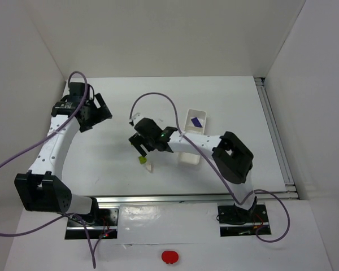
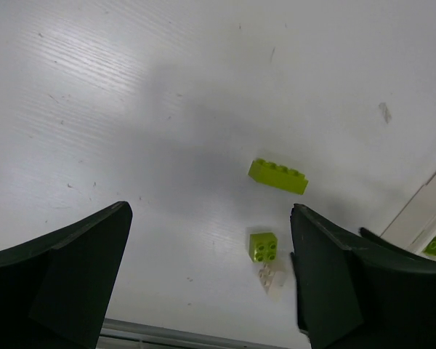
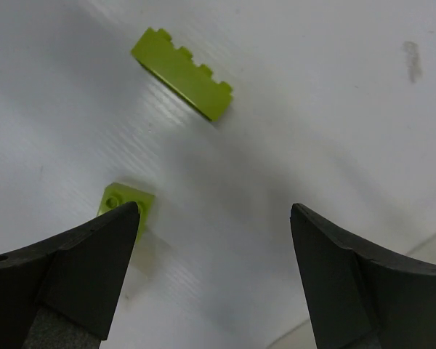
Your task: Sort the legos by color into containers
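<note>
The white tray [image 1: 188, 159] lies at centre right, crossed by my right arm, with a dark blue-purple lego [image 1: 196, 121] in its far compartment. A small lime-green lego [image 1: 142, 160] and an off-white lego [image 1: 150, 167] lie touching on the table. My right gripper [image 1: 140, 147] hovers open just beyond them; in its wrist view [image 3: 214, 209] a long green lego [image 3: 182, 73] lies ahead and the small green one [image 3: 125, 205] shows by the left fingertip. My left gripper [image 1: 103, 111] is open and empty at far left. Its wrist view [image 2: 211, 211] shows the long green [image 2: 278, 176], small green [image 2: 264, 246] and off-white legos [image 2: 272, 277].
White walls enclose the table on the left, back and right. A metal rail [image 1: 277, 135] runs along the right side and another [image 1: 175, 199] along the near edge. A purple cable [image 1: 158, 97] loops above the right arm.
</note>
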{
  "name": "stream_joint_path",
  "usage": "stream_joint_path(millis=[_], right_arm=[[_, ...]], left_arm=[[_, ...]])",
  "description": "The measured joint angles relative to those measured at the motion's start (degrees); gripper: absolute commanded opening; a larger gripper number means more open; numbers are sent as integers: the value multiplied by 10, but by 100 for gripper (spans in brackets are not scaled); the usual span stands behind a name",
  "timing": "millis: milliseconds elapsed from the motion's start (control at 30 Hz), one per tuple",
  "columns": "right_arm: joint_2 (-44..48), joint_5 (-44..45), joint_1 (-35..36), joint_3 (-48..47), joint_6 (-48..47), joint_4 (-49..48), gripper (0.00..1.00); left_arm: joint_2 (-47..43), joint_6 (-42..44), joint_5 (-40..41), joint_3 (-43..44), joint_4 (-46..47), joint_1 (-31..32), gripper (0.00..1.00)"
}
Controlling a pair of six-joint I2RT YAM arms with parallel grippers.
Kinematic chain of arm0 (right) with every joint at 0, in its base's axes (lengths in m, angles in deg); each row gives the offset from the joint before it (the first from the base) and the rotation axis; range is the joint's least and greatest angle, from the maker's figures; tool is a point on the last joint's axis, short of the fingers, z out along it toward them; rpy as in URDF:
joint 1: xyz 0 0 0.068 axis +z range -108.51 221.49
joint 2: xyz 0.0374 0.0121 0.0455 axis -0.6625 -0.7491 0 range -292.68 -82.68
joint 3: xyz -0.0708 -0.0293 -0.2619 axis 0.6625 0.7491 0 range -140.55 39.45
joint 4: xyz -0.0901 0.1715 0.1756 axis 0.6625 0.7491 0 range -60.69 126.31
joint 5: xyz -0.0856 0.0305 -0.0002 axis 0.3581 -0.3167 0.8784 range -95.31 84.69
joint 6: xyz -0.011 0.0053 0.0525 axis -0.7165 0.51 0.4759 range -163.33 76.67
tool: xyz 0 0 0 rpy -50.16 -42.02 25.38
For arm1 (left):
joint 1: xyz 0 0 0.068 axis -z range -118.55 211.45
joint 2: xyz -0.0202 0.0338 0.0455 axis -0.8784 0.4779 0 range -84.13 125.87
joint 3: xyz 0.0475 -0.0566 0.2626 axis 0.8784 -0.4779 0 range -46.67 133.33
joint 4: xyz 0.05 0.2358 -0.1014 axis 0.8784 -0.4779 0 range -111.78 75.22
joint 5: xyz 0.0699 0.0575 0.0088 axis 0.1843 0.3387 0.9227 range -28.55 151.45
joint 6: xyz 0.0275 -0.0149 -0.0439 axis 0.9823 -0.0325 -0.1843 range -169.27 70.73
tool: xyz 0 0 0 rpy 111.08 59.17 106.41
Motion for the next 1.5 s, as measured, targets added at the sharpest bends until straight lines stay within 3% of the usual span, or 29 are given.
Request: stream_joint_path(millis=[200, 433, 500, 533, 667, 700, 800, 867, 1033, 1333, 1500], right_arm=[[-112, -26, 7, -77, -45, -4, 92], [-198, -19, -5, -156, -50, -30, 92], [-212, -19, -9, -173, -50, -39, 87], [-216, -20, -12, -176, -47, -44, 84], [-219, -20, -22, -177, -38, -52, 48], [-219, -20, -22, -177, -36, -52, 30], [-217, -15, -27, -172, -23, -57, 16], [-210, -6, -27, -161, -19, -60, 15], [-132, 32, -27, -75, 3, -69, 15], [168, 164, -71, 108, 136, -76, 15], [209, 204, -124, 175, 227, -44, 16]], left_arm=[[-32, -14, -16, -2, 0, -43, 100], [-33, -13, -28, -10, -2, -52, 100], [-33, -13, -30, -13, -4, -52, 100], [-33, -12, -31, -14, -5, -52, 100], [-34, -12, -33, -20, -4, -57, 100], [-34, -12, -32, -22, -5, -58, 100], [-34, -11, -33, -26, -5, -58, 100], [-34, -11, -33, -26, -5, -58, 100], [-34, -8, -39, -26, -4, -58, 100], [-34, 26, -61, -26, 11, -43, 100], [-33, 36, -75, -30, 25, -14, 100]])
